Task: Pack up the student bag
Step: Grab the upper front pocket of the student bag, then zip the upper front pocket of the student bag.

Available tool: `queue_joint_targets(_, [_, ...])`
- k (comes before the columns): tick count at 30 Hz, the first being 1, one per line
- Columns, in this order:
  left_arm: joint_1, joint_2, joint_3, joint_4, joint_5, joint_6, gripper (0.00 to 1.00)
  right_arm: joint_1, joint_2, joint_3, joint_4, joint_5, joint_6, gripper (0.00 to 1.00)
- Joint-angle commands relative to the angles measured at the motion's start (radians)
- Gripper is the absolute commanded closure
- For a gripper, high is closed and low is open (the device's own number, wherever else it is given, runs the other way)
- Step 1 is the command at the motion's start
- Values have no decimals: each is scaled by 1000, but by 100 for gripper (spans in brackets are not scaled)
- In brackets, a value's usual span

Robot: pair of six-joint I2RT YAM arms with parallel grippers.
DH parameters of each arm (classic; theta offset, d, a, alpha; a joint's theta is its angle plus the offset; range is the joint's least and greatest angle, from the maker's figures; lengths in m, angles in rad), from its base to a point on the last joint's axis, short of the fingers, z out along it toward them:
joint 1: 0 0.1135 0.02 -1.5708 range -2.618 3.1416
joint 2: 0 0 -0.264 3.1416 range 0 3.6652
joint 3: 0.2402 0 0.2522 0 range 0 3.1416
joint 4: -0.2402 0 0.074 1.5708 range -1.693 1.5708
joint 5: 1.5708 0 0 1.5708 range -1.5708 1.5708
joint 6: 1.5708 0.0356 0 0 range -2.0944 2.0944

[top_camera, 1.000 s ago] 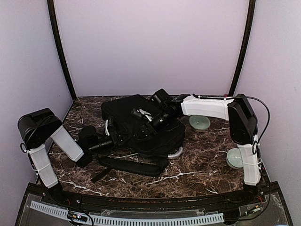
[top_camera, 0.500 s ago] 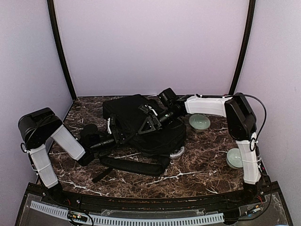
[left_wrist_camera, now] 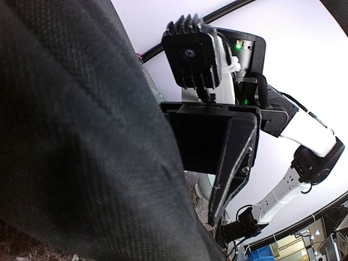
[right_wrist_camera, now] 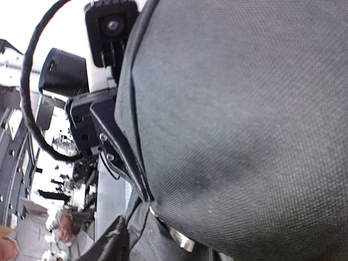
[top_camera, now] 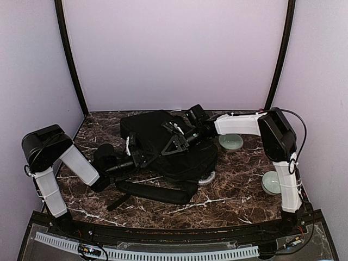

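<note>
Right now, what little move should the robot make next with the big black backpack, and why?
Probably the right gripper should pinch the fabric under it and lift. The large black soft fabric backpack lies flat, the left gripper is shut on its left edge, and the right one is right at its upper fabric.

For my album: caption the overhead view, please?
Left gripper and right gripper at a black backpack lying on a marbled table.

No readable text, brand, number or sign shows on the student bag or elsewhere.
</note>
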Motion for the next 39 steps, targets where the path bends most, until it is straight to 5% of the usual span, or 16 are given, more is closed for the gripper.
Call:
queue_joint_targets(1, [-37,-40,36,226,71,25,100,23,-62,-42,92,-44,45,56])
queue_joint_targets(8, [-37,-57,21,168,42,40,100,11,-91,-66,102,-1,49,73])
queue_joint_targets(20, [-37,-57,33,95,38,59,100,11,-131,-36,62,60,-3,70])
queue_joint_targets(29, [-36,-55,37,61,23,64,100,12,-133,-29,38,86,-29,91])
queue_joint_targets(39, [-36,-47,52,36,34,65,100,28,-112,46,-45,139,-99,74])
